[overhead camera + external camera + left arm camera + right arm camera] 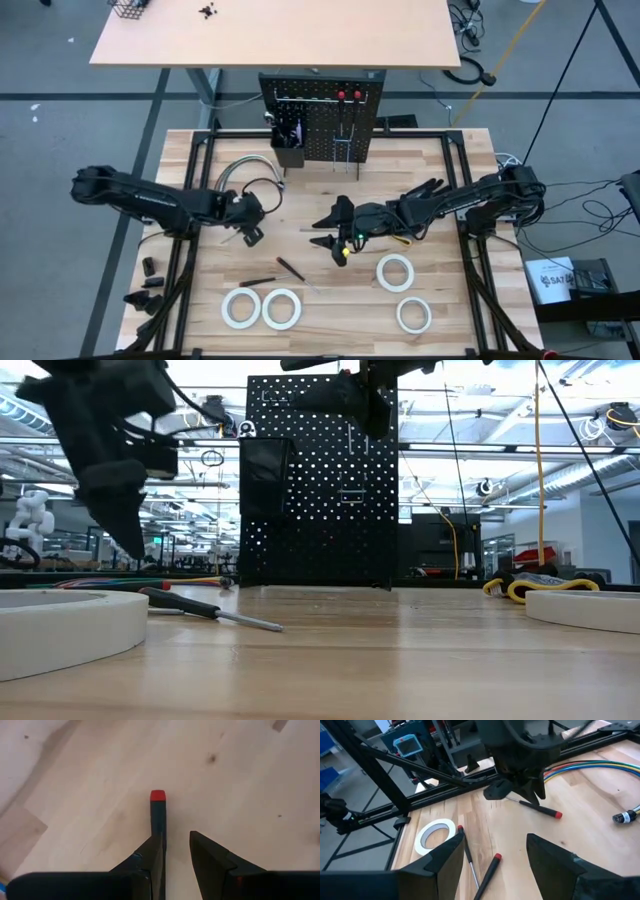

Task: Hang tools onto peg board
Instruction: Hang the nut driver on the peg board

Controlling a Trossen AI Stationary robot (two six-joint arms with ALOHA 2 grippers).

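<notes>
**Left Gripper Over Screwdriver, Right Gripper Standing By**

1. Left gripper. Check the fingers first: they stand partly apart and point down at the table. A black-handled screwdriver with a red end cap runs out forward from between them. Its handle lies against the inner face of one finger, and bare wood shows between it and the other finger. The tool is therefore off-centre in the gap and is not clamped. The fingers sit across the handle, not along it, so closing them would pinch its round sides. Judge this as the pick-up step for this tool. Expect the off-centre handle to be pushed sideways as the fingers close.

2. Right gripper. Its fingers are spread wide and hold nothing. It hangs above the table near the middle. Two more screwdrivers lie just beyond one fingertip, side by side, and a white tape roll lies flat farther out on the same side. This wide spread suits waiting, or a later pick.

3. Peg board. It stands upright at the far edge of the table, well beyond both sets of fingers. Tools with red ends already hang near its top, and a small black bin sits on its face. The remaining tape rolls lie flat on the near part of the table, so much of the task appears to remain.
</notes>
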